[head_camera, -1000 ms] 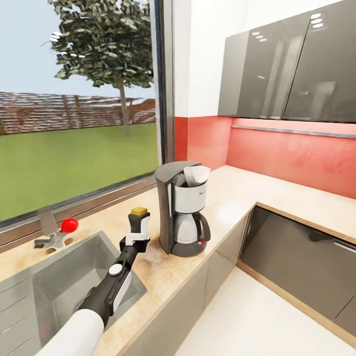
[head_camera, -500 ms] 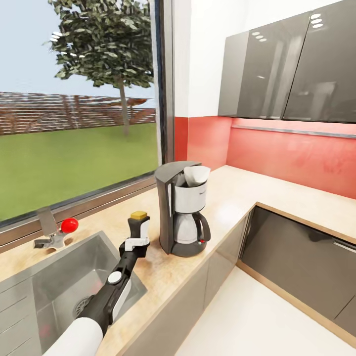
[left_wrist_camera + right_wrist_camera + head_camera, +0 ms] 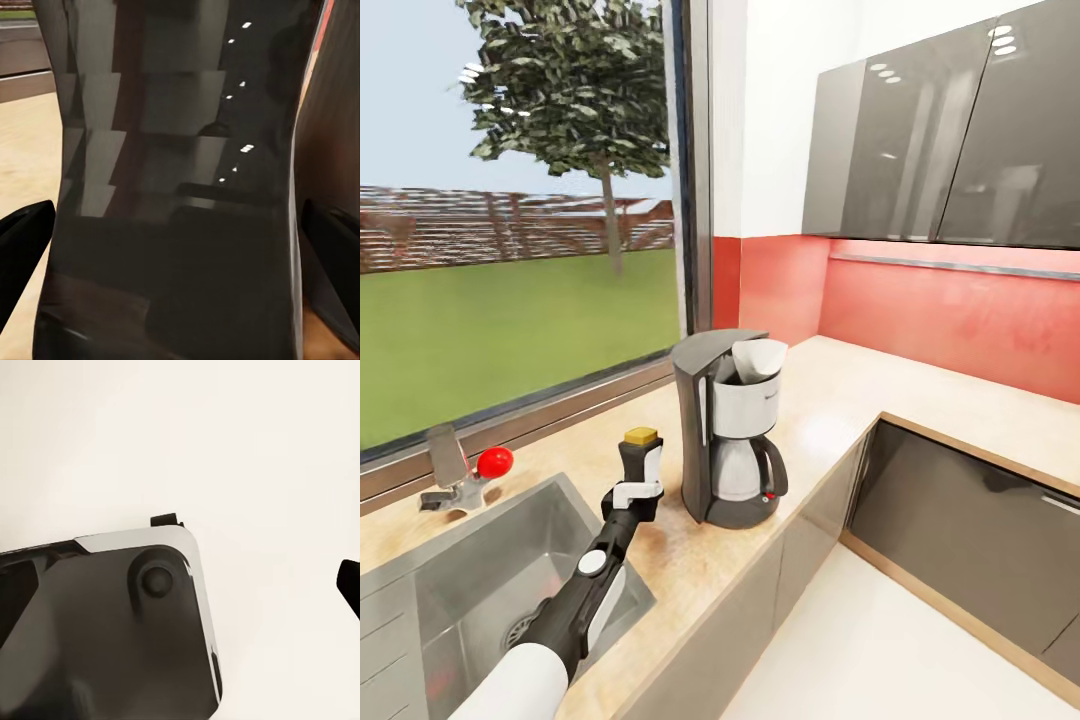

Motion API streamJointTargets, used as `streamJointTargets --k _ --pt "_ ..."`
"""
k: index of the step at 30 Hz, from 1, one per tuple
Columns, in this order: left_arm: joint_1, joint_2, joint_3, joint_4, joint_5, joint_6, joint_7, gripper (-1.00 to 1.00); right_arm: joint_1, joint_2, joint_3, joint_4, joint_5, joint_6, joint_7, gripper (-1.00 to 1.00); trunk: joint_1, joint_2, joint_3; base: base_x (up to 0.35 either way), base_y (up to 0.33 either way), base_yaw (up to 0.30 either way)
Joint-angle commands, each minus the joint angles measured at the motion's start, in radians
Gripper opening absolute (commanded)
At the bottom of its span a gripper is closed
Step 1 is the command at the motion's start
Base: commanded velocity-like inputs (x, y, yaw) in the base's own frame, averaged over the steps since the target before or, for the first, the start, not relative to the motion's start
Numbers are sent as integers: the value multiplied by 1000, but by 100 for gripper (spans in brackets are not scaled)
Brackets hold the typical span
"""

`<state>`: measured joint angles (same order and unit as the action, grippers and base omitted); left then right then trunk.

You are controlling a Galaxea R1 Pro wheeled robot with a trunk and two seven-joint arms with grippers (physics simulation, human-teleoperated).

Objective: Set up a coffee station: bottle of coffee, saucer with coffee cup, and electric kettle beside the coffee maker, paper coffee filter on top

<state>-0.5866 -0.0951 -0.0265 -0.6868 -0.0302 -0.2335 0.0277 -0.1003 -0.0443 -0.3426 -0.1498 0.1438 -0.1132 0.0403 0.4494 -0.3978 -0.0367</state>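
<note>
The bottle of coffee (image 3: 643, 442), dark with a yellow cap and pale label, is held upright just left of the coffee maker (image 3: 728, 440) over the countertop (image 3: 840, 390). My left gripper (image 3: 639, 470) is shut on its body from the near side. Seen from the left wrist, the dark bottle (image 3: 180, 172) sits between both black fingers (image 3: 22, 255). Its base is hidden, so contact with the counter is unclear. A white paper coffee filter (image 3: 758, 357) rests on top of the coffee maker. One black fingertip (image 3: 351, 583) of my right gripper shows at the frame edge over pale floor.
A steel sink (image 3: 480, 560) lies left of the bottle, with a red-knobbed faucet (image 3: 478, 468) behind it at the window. Grey wall cabinets (image 3: 950, 140) hang over the right run of counter. A dark cabinet front (image 3: 960, 530) fills the corner below.
The bottle has come down a little in my left gripper next to the coffee maker. The head view has then shifted slightly, so the faucet and sink sit a bit further left.
</note>
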Motion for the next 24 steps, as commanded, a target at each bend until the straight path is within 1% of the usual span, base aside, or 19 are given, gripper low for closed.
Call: streamJointTargets --k 1,12,13,24 --pt "-1 0 -2 1 -4 -4 3 -100 -1 0 -9 1 10 -4 4 100 1 -2 -2 0 0 0" --pt "-1 -1 -3 0 -4 0 -5 -100 -1 1 -9 1 10 -3 4 100 1 -2 -2 0 0 0" --pt "-1 -1 -3 0 -4 0 -5 100 -1 1 -9 1 10 -4 4 100 1 -2 -2 0 0 0" --pt "-1 1 -1 1 -4 -6 -5 100 -1 1 -9 1 10 -4 4 100 1 -2 -2 0 0 0"
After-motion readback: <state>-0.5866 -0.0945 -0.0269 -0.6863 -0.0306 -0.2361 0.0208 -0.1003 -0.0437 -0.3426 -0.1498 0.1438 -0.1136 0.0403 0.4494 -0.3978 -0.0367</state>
